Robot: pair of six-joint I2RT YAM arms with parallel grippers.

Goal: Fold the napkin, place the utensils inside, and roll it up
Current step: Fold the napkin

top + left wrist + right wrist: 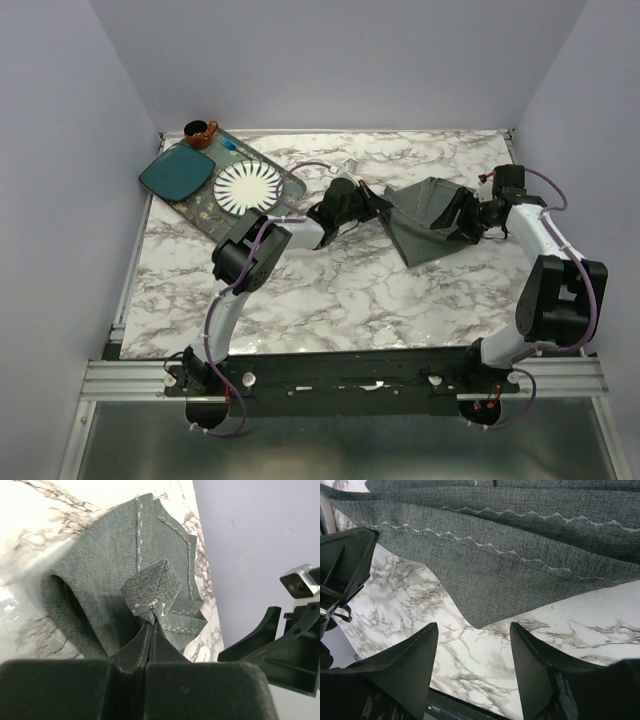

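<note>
Pinching a corner of the grey napkin, left gripper fingers clamped; right gripper fingers apart beside it, cloth rumpled on the table, fold unfinished, utensils and rolling ahead

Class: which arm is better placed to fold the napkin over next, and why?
The left: the left gripper is already shut on a fold of the napkin, ready to draw it across. The right gripper stands open beside the cloth, holding nothing.

The napkin runs off the right wrist view at twelve and three o'clock. Its fold is pinched in the tips of the left gripper.
</note>
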